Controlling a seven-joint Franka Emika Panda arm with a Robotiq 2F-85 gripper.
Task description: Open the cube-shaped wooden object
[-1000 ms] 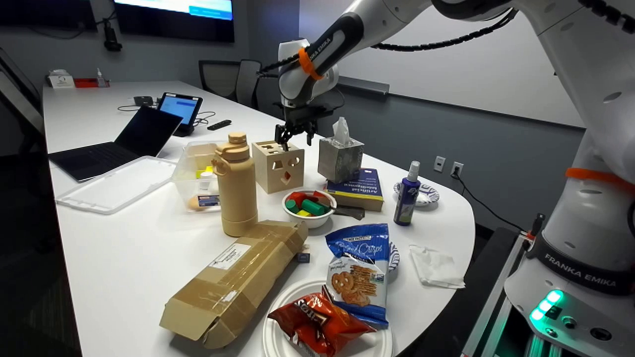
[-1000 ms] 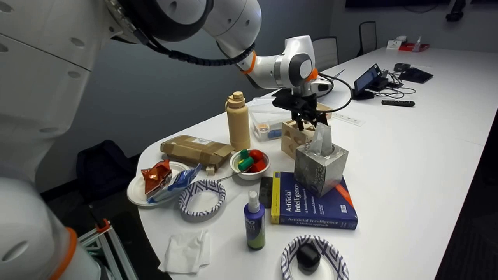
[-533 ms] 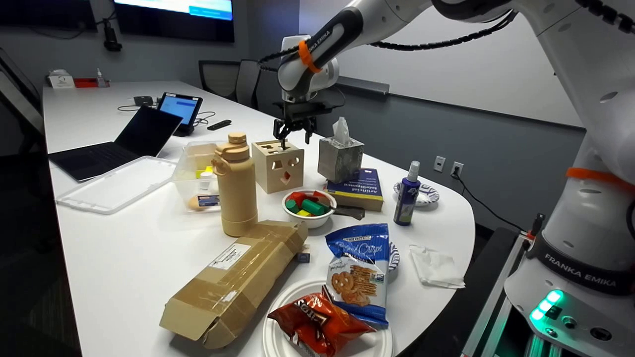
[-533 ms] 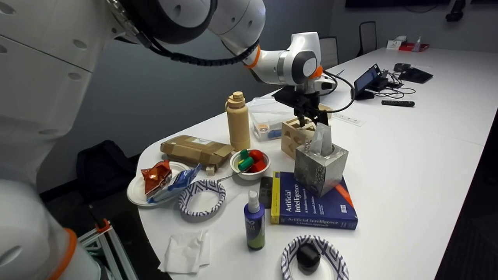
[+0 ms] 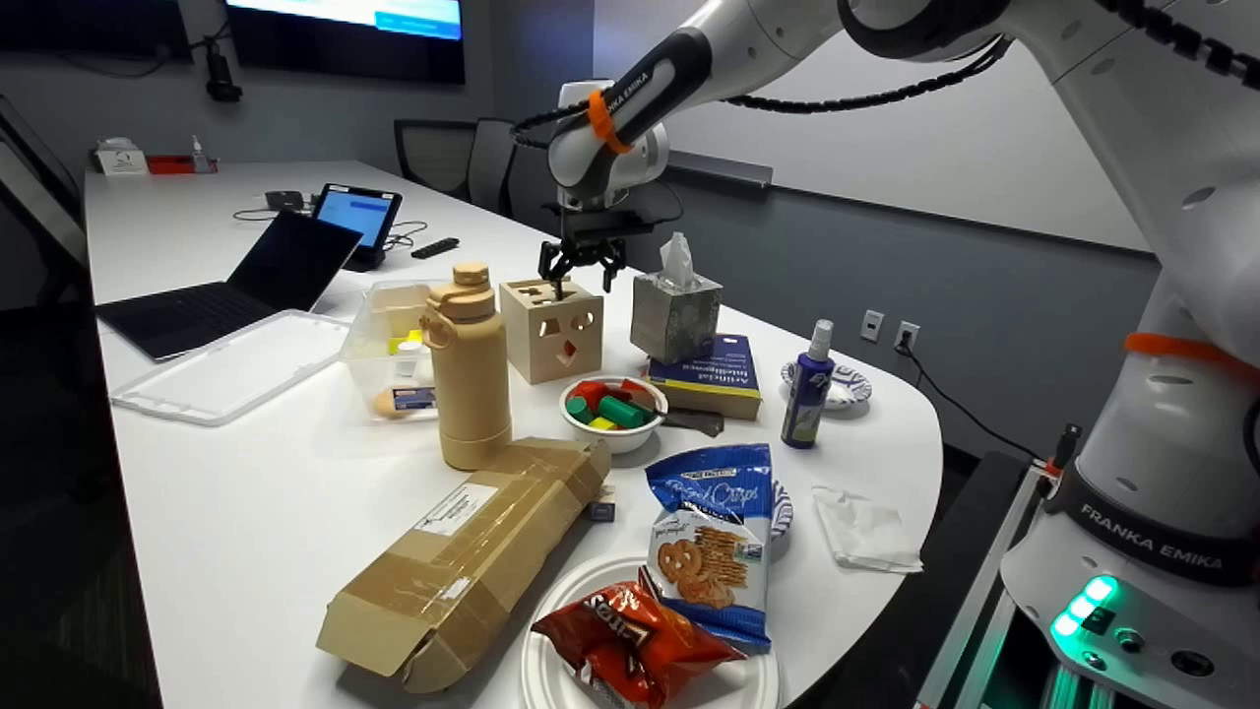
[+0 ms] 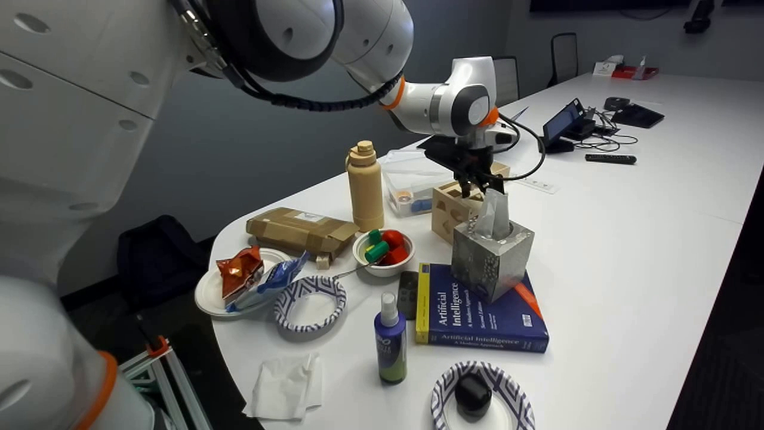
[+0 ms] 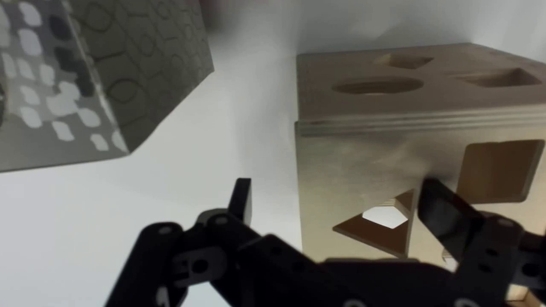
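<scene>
A long white counter (image 5: 246, 512) with a rounded end stands in a grey-walled room (image 5: 837, 266) with a whiteboard (image 5: 906, 148), a wall screen (image 5: 345, 44) and mesh-backed chairs (image 5: 490, 167). In both exterior views, the cube-shaped wooden object (image 5: 547, 347), pale with cut-out shapes, sits on the counter between a tan bottle (image 5: 472, 374) and a grey tissue box (image 5: 674, 320). The tool (image 7: 336, 184) hangs released and spread wide, one side above the object's top face, the other above the counter beside it; whether it touches the wood cannot be told. Under the tissue box, a blue book (image 6: 477, 322) reads "Artificial Intelligence: A Modern Approach, Second Edition". The robot arm (image 5: 1171, 148) carries the name "Franka Emika". A blue snack bag (image 5: 714, 551) shows "Crisps".
</scene>
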